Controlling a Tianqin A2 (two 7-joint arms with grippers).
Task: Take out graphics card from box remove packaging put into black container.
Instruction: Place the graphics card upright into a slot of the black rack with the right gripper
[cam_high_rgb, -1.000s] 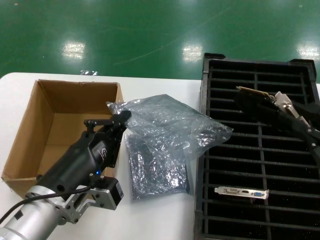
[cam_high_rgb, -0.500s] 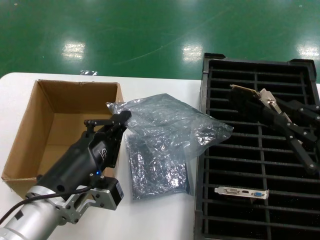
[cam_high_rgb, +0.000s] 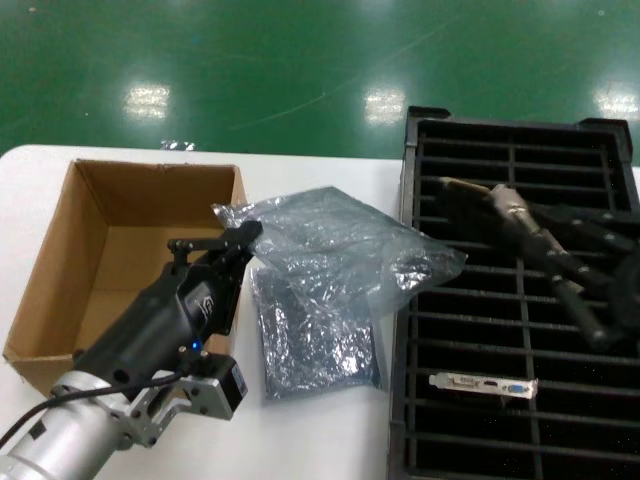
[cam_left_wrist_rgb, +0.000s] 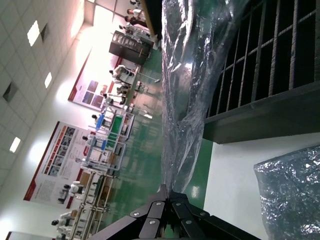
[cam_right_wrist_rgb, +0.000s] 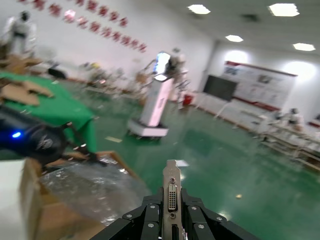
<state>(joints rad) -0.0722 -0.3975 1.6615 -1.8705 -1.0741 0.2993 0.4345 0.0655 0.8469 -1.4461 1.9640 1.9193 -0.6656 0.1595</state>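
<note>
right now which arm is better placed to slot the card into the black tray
Right. The right end effector already grips the graphics card and hangs over the black container. The left end effector is off beside the box, shut on the emptied packaging.

I'm looking into a big factory or training hall: glossy green floor (cam_high_rgb: 300, 60), ceiling light panels (cam_right_wrist_rgb: 285, 9), wall posters (cam_left_wrist_rgb: 52, 170), rows of workstations (cam_left_wrist_rgb: 107, 135), other robots (cam_right_wrist_rgb: 160, 95).

head high, wrists low, packaging (cam_high_rgb: 335, 250) shared
</note>
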